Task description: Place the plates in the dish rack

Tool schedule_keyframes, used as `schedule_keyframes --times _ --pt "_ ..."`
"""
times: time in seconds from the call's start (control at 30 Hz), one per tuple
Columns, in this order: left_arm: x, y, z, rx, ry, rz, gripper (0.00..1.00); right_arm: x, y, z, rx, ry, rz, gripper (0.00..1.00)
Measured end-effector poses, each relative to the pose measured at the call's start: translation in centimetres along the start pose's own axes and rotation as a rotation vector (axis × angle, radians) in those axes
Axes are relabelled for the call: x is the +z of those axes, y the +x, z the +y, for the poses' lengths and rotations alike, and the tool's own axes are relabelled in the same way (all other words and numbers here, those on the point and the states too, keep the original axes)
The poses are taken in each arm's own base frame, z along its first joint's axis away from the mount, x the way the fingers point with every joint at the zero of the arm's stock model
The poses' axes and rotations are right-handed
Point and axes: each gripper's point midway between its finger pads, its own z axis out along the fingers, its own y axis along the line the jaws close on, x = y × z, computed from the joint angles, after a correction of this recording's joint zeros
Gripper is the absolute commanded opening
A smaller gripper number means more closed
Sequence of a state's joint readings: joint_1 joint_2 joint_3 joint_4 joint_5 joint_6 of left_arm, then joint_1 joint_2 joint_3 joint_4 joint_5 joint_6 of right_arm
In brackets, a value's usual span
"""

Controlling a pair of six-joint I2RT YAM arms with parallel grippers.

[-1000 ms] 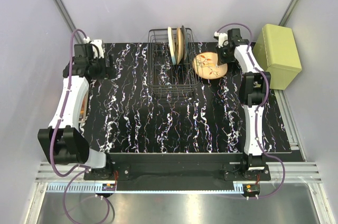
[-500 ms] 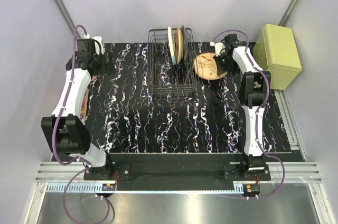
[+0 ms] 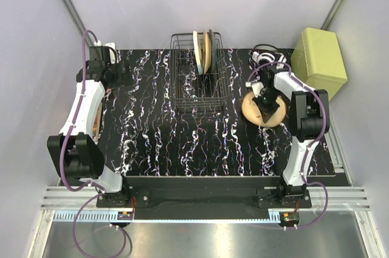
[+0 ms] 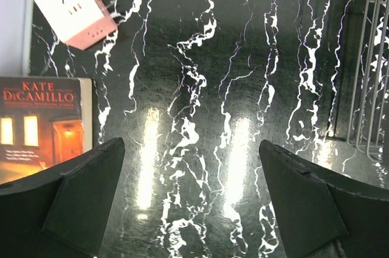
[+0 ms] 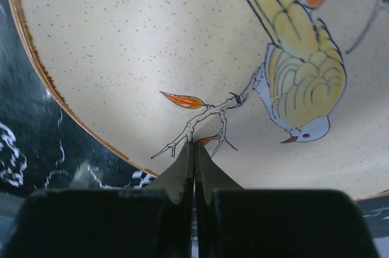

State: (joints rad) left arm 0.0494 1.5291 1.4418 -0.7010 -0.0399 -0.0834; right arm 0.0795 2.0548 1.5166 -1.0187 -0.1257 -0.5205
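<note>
Black, white-veined marble counter [image 3: 182, 142] in a pale-walled booth. The right claw [image 5: 194, 145], pressed together with its tips on the round tan ceramic plate with a bird-and-branch pattern [image 3: 251, 112], has dragged it from beside the black wire dish rack [image 3: 182, 84] at 12 o'clock to 3 o'clock, probably for grasping room. The left claw [image 4: 189, 145] is spread at 10 o'clock.

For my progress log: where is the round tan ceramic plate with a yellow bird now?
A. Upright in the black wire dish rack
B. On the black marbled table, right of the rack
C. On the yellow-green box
B: the bird plate lies on the table right of the rack, under the right hand.
</note>
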Motion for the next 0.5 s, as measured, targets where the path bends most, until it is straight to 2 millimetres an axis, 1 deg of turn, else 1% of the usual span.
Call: schedule_keyframes --times 0.07,0.13,0.17,0.2,0.27,0.3,0.4,0.43,0.5 --pt "0.0 0.7 -0.1 -0.024 0.0 0.01 0.99 0.0 2.3 0.8 -0.002 0.0 0.046 0.01" --pt "-0.1 1.9 -0.1 -0.05 0.0 0.03 0.99 0.0 4.2 1.6 -0.015 0.006 0.082 0.01" --pt "-0.3 2.7 -0.1 -0.063 0.0 0.043 0.99 0.1 5.4 2.2 -0.035 0.019 0.108 0.01" --pt "-0.4 3.2 -0.1 -0.071 0.0 0.052 0.99 0.0 6.2 2.7 -0.056 0.031 0.121 0.01" --pt "-0.6 4.4 -0.1 -0.087 -0.001 0.071 0.99 0.2 8.0 4.0 -0.147 0.079 0.159 0.01" --pt "-0.7 5.0 -0.1 -0.093 -0.001 0.078 0.99 0.1 9.0 5.0 -0.221 0.111 0.176 0.01" --pt "-1.2 6.0 0.0 -0.103 -0.003 0.084 0.99 0.3 11.4 7.3 -0.362 0.139 0.215 0.01" --pt "-1.4 6.3 0.0 -0.106 -0.003 0.084 0.99 0.4 12.3 7.7 -0.379 0.135 0.233 0.01" --pt "-2.0 6.6 0.0 -0.107 -0.002 0.073 0.99 0.2 12.9 7.9 -0.381 0.135 0.224 0.01"
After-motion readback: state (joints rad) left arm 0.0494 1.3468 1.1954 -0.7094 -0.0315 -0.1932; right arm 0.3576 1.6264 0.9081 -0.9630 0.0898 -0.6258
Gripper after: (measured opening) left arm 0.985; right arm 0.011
